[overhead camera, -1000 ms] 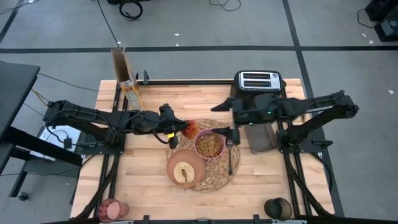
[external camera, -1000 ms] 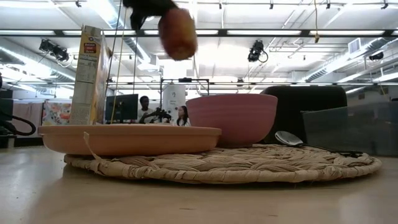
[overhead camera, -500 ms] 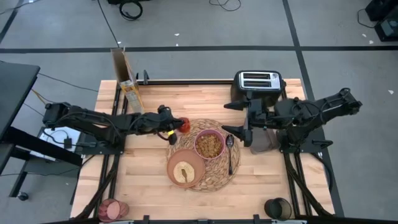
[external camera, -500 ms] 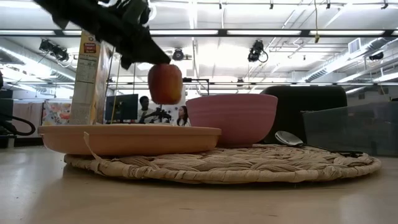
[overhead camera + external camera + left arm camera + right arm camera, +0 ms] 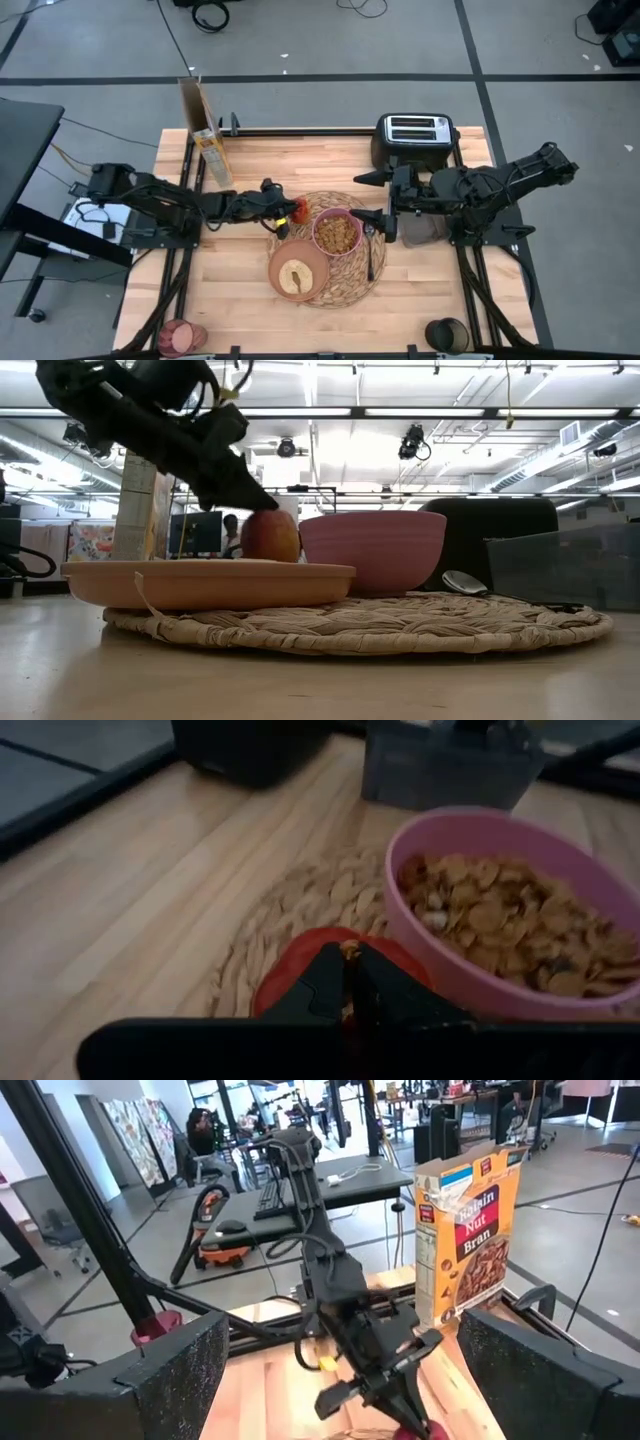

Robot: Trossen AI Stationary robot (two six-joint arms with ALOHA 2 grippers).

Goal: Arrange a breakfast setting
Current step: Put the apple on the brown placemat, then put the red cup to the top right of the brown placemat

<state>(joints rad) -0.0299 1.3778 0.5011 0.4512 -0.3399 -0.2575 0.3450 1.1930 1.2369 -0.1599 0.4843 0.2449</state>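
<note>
The left pincer [image 5: 284, 211] is clamped by its fingertips on a red apple [image 5: 297, 209]. In the left wrist view the two dark fingers [image 5: 330, 982] meet close together over the apple's top. The apple is round, red with a yellowish patch, and sits low at the far left edge of a large round woven straw placemat [image 5: 350, 285], just beside a small pink bowl [image 5: 337, 232]. From table height, the apple [image 5: 270, 536] appears level with the bowl, behind a tan-brown plate [image 5: 208, 582].

The bowl is filled with brown cereal flakes. The plate [image 5: 298, 269] lies on the near left part of the mat and carries half a bagel. A metal spoon [image 5: 370, 250] lies on the mat to the right of the bowl, its long axis running from far to near, with the scoop end at the far side.

The right pincer [image 5: 384, 220] hangs with its fingers wide apart, holding nothing, beside the spoon's scoop.

On the wooden worktop [image 5: 240, 300] a pinkish-red tumbler [image 5: 179, 337] rests at the near left corner. A cereal box [image 5: 204, 130] stands upright at the far left, and a toaster [image 5: 416, 135] sits at the far right.
</note>
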